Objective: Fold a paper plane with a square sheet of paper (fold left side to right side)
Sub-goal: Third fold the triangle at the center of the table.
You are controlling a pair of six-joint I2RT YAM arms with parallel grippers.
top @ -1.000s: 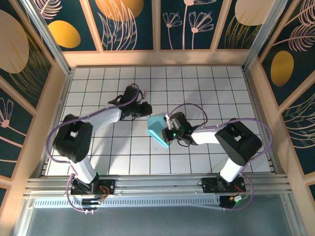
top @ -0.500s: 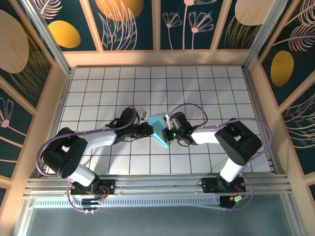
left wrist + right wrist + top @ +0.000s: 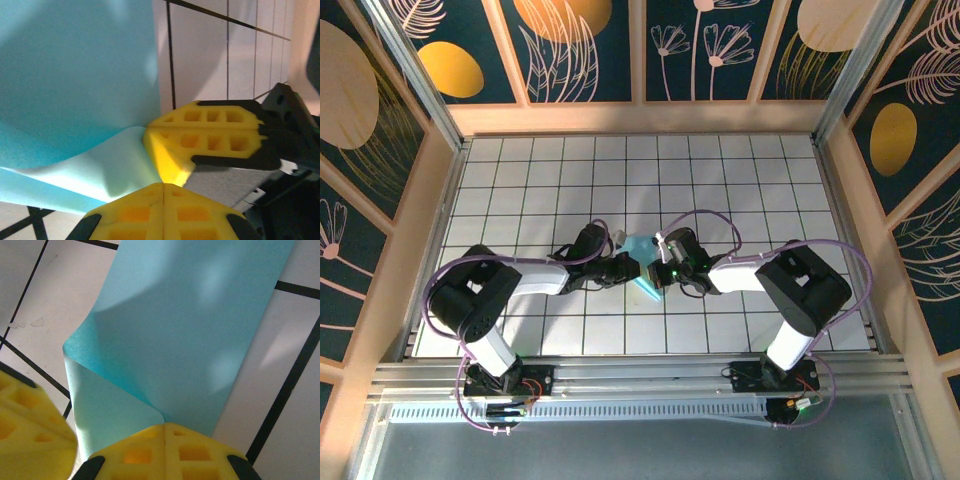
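Your left gripper [image 3: 633, 268] and right gripper [image 3: 656, 272] are both shut at the thin light-cyan paper sheet [image 3: 638, 247] mid-fold. Next, you should probably carry its flap rightward

We find the square sheet of paper [image 3: 640, 248] lying on the table [image 3: 740, 180] near its middle, between the two grippers. The left gripper [image 3: 631, 269] meets its left edge and the right gripper [image 3: 658, 272] its right edge, their tips just beside each other over the sheet.
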